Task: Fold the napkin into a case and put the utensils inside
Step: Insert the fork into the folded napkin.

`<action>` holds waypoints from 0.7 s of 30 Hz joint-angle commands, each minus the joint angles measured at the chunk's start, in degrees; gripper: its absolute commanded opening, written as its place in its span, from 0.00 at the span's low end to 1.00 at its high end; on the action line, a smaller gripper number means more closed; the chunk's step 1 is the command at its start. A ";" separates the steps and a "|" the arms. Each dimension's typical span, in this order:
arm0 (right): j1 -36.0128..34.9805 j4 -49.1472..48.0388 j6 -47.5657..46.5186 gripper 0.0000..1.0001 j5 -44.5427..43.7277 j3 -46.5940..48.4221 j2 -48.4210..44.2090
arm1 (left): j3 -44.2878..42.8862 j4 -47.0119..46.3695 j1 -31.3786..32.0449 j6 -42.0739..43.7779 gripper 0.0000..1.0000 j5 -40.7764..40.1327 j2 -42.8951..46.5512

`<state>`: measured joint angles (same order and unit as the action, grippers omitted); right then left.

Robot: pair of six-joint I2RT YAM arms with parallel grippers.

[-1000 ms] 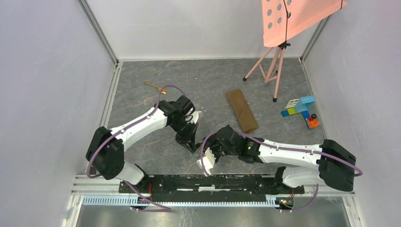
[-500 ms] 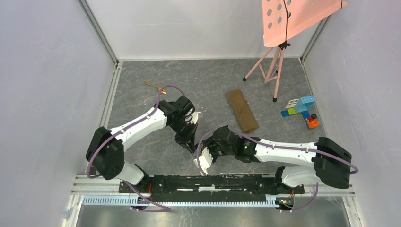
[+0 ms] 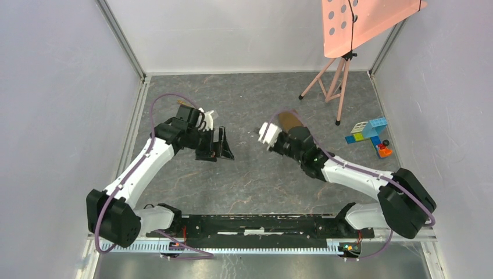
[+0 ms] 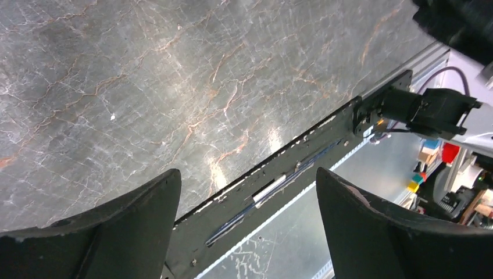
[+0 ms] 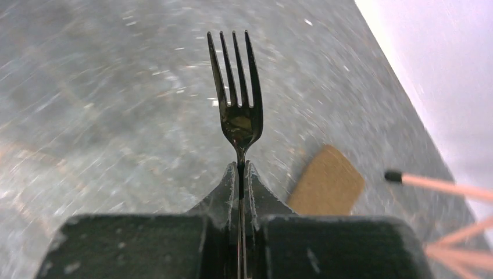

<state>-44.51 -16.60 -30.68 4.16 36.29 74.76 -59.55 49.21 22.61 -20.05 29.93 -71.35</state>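
The napkin lies folded as a narrow brown case [image 3: 289,119] on the grey table; its near end is hidden by my right arm. In the right wrist view the case [image 5: 327,181] lies just right of the fingers. My right gripper [image 3: 283,137] hovers beside it. That gripper [image 5: 239,167] is shut on the handle of a black fork [image 5: 235,110], whose tines point ahead. My left gripper [image 3: 222,149] is at mid-left. It stands wide open [image 4: 249,174] with nothing between its fingers. The gold spoon is hidden behind the left wrist.
A pink tripod [image 3: 334,81] with a peach board stands at the far right. Coloured toy blocks [image 3: 369,133] lie by the right wall. The black base rail [image 3: 261,224] runs along the near edge, also seen below the left fingers [image 4: 279,180].
The left gripper has opened and swung back to the left. The right gripper closed on the fork near the front and carried it away to the case.
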 commanded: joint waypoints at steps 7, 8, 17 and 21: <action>15.50 -0.14 23.88 0.00 -5.93 23.03 16.94 | 19.23 -26.77 3.66 -22.69 0.92 6.85 10.70; 16.29 0.13 24.23 0.00 -4.95 24.41 18.59 | 20.31 -27.15 4.82 -23.61 0.92 6.10 11.51; 20.43 2.37 27.34 0.00 -1.09 32.62 27.61 | 24.70 -27.79 10.53 -25.57 0.93 3.10 15.39; 20.66 1.73 27.38 0.00 -0.82 32.49 29.10 | 24.40 -29.40 11.49 -26.19 0.93 3.18 14.18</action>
<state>-24.05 -13.61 -4.69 1.52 66.74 102.89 -34.89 24.18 33.17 -43.22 33.10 -56.82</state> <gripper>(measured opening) 0.015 0.924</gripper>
